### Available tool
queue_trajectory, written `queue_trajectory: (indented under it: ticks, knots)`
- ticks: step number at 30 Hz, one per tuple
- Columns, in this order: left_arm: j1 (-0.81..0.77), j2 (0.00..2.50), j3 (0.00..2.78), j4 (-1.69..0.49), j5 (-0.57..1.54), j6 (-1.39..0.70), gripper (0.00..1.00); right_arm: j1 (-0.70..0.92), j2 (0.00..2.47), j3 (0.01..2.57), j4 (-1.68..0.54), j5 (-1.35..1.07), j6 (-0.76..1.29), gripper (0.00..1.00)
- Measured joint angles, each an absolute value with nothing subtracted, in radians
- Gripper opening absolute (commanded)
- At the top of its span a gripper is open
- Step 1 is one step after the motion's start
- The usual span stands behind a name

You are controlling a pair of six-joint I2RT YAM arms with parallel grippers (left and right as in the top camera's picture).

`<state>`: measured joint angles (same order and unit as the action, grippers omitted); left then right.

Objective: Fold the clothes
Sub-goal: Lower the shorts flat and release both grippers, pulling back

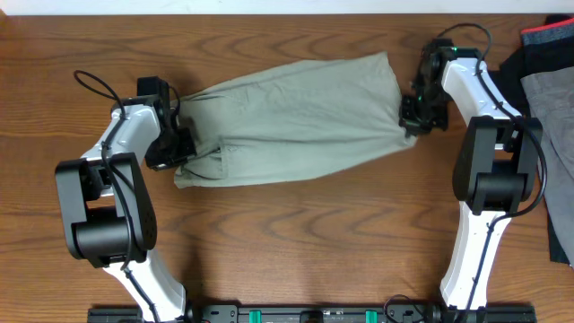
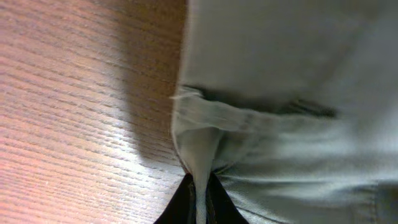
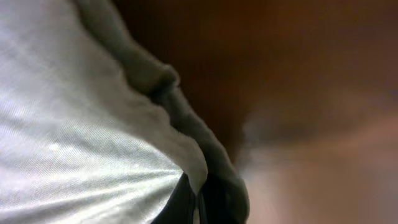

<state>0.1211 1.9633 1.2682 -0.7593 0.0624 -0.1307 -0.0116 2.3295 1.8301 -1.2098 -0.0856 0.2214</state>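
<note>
- The clothes (image 1: 296, 117), a khaki pair of shorts, lie spread lengthwise on the table (image 1: 296, 260), well apart from the pile of dark garments (image 1: 547, 81), on its left-arm side.
- The right gripper (image 1: 414, 117) sits between that pile and the shorts. Its fingers are pressed together on a pinch of fabric at the end nearest the pile, and its wrist view shows cloth bunching out of the closed tips.
- The left gripper (image 1: 178, 144) is at the end farthest from the pile. Its fingers (image 2: 180, 211) are clamped on a narrow ridge of the cloth's edge, close to a stitched seam.
- The fabric looks like light, limp cotton. It will likely sag and drape between the two holds rather than keep any shape. It is neither fragile nor slick.
- Both holds look thin, so a hard pull apart could draw the fabric out of the tips.
- The end edges seem the sensible places to hold. A bite that catches both layers there should stop the shorts opening when raised.
</note>
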Motion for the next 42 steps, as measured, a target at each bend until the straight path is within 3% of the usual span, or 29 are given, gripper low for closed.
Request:
queue_trajectory:
  ticks: [4,8,11,13,17,19,20,21,22,23,32,42]
  knots:
    - [0.147,1.963,1.268,-0.777,0.059,-0.131,0.06,-0.013,2.330,1.822,-1.281,-0.019,0.247,0.17]
    - [0.201,1.963,1.268,-0.823,0.043,-0.135,0.24,-0.026,2.329,1.816,-1.268,0.011,0.234,0.21]
    - [0.226,1.963,1.271,-0.856,0.014,-0.136,0.30,-0.048,2.315,1.813,-1.195,-0.028,0.174,0.25]
    - [0.232,1.961,1.277,-0.876,-0.001,-0.134,0.42,-0.065,2.299,1.810,-1.135,-0.095,0.124,0.31]
    - [0.231,1.929,1.289,-0.891,-0.012,-0.133,0.53,-0.073,2.241,1.802,-1.001,-0.293,0.035,0.25]
    - [0.231,1.898,1.296,-0.891,-0.015,-0.131,0.53,-0.066,2.212,1.802,-0.919,-0.396,0.006,0.14]
    - [0.231,1.876,1.301,-0.891,-0.015,-0.131,0.44,-0.061,2.201,1.803,-0.877,-0.442,-0.003,0.08]
    - [0.231,1.850,1.305,-0.890,-0.015,-0.138,0.23,-0.054,2.190,1.803,-0.837,-0.487,-0.007,0.04]
    - [0.231,1.824,1.309,-0.888,-0.009,-0.139,0.09,-0.048,2.186,1.804,-0.805,-0.516,-0.012,0.02]
    - [0.231,1.797,1.312,-0.878,0.002,-0.135,0.06,-0.038,2.185,1.804,-0.773,-0.536,-0.013,0.01]
    - [0.210,1.725,1.330,-0.588,0.287,-0.130,0.06,0.101,2.279,1.804,-0.577,-0.511,0.117,0.01]
    - [0.196,2.008,1.334,-0.494,0.337,-0.130,0.06,0.097,2.387,1.805,-0.557,-0.448,0.207,0.01]
